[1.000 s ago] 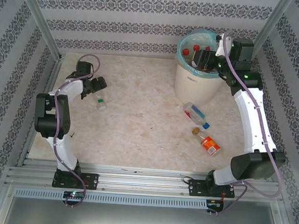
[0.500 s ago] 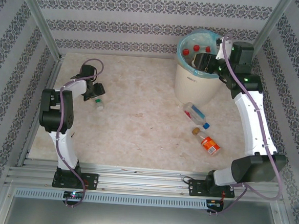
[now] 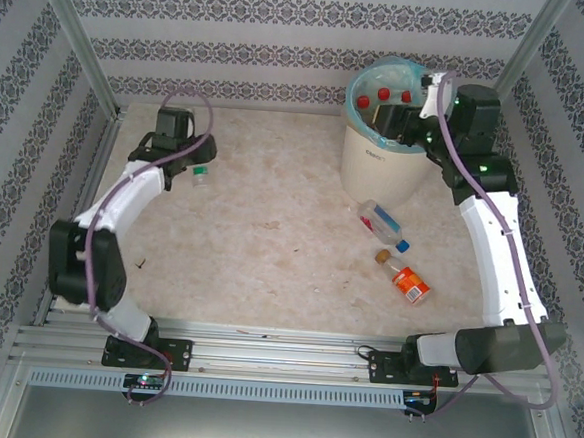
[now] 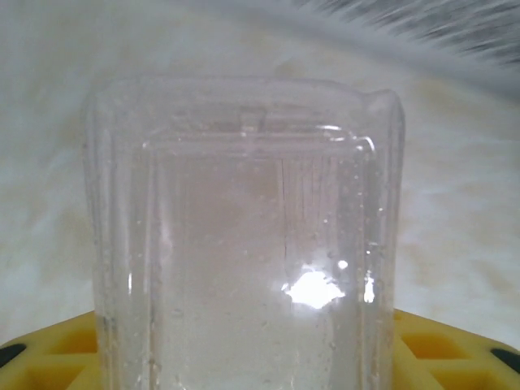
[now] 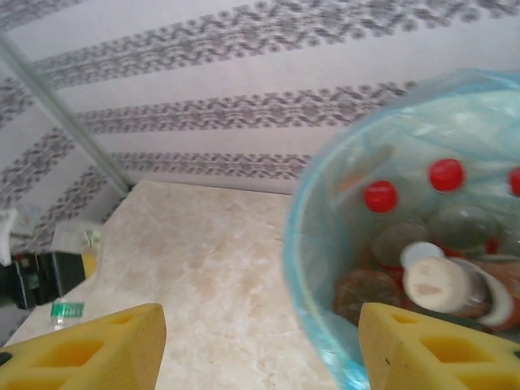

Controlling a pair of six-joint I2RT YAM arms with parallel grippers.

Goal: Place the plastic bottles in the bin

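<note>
My left gripper [image 3: 194, 164] is at the back left of the table, shut on a small clear bottle [image 3: 199, 176] with a green label. In the left wrist view that clear bottle [image 4: 244, 244] stands between the yellow fingers [image 4: 443, 349] of my left gripper [image 4: 248, 357]. My right gripper [image 3: 397, 121] hangs open and empty over the near rim of the bin [image 3: 374, 165]. The right wrist view looks between the open gripper [image 5: 260, 349] into the turquoise-lined bin [image 5: 302, 244], where several bottles with red caps [image 5: 379, 196] lie. Two more bottles lie on the table: a clear one with a blue cap [image 3: 383, 222] and an orange one [image 3: 406, 279].
The bin stands at the back right, close to the patterned back wall [image 3: 284, 53]. A metal post [image 3: 79, 39] and side wall border the left edge near my left arm. The two loose bottles lie just in front of the bin, left of my right arm.
My left gripper closed on the clear bottle, lifted it and moved it toward the back of the table. The right gripper stayed open over the bin, shifting slightly.
</note>
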